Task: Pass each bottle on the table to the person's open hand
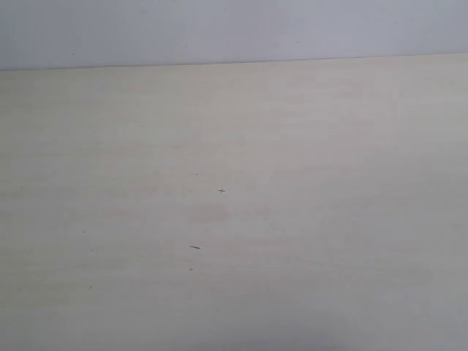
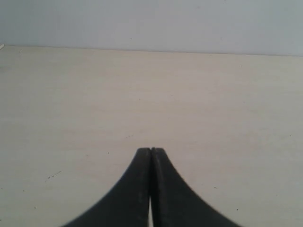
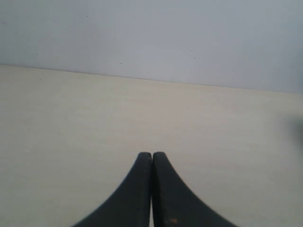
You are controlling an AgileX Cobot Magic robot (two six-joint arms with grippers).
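The pale beige table (image 1: pixel 307 219) fills the exterior view, bare but for a few tiny dark specks. No bottle shows in any view, and the person's open hand is out of view too. Neither arm appears in the exterior view. In the left wrist view my left gripper (image 2: pixel 151 150) is shut, its two black fingers pressed together with nothing between them, above bare tabletop (image 2: pixel 71 109). My right gripper (image 3: pixel 152 154) is likewise shut and empty over the table (image 3: pixel 71 118).
The table's far edge (image 1: pixel 234 63) meets a plain grey-white wall (image 1: pixel 234 29). A faint dark blur (image 3: pixel 296 126) sits at the border of the right wrist view; what it is cannot be told.
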